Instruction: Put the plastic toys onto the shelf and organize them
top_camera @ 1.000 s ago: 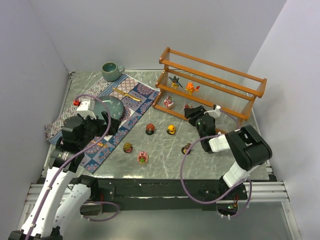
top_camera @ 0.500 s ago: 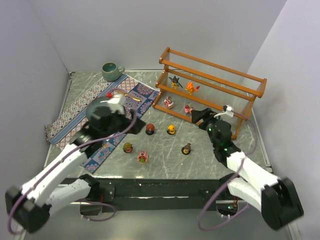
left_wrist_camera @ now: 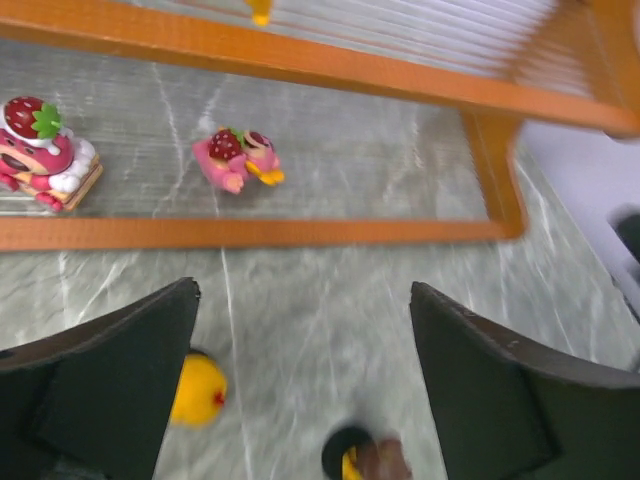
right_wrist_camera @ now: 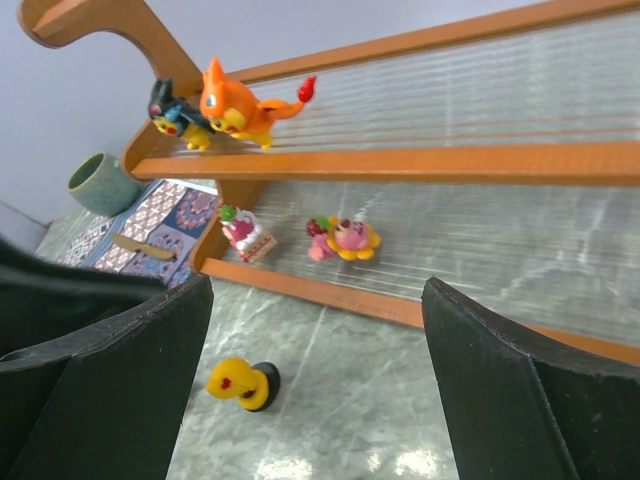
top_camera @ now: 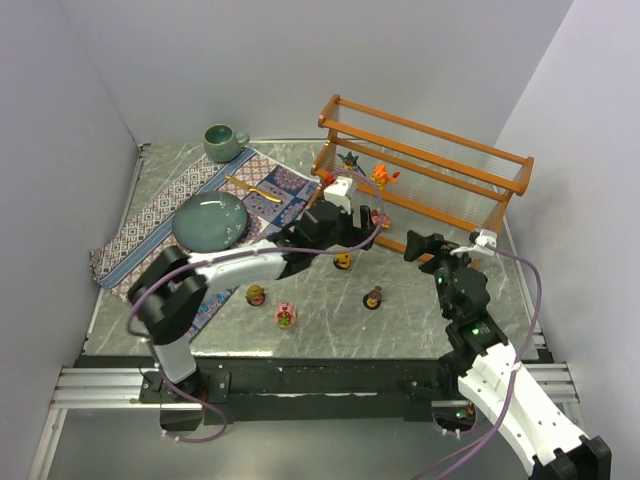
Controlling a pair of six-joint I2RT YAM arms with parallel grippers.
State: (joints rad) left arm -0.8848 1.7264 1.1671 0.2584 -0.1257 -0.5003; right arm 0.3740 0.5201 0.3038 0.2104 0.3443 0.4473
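The shelf [top_camera: 430, 140] stands at the back right. On its middle tier are a dark spiky toy [top_camera: 349, 160] and an orange toy [top_camera: 381, 176]. On the bottom tier stand a pink cake toy [left_wrist_camera: 40, 150] and a pink toy [left_wrist_camera: 240, 160] lying on its side. My left gripper [top_camera: 350, 238] is open and empty in front of the bottom tier, just above a yellow toy [top_camera: 343, 261]. A brown toy [top_camera: 373, 297] stands nearby. My right gripper [top_camera: 420, 243] is open and empty, a little back from the shelf's right half. Two more toys [top_camera: 255, 295] [top_camera: 286, 315] stand near the front.
A patterned cloth mat [top_camera: 150, 215] lies at the left with a teal plate [top_camera: 210, 220] and a gold utensil [top_camera: 250, 187] on it. A green mug [top_camera: 222, 142] stands at the back left. Walls enclose the table on three sides.
My left arm swung from the mat at the left to the front of the shelf. My right gripper opened, left the pink toy on the bottom tier and drew back.
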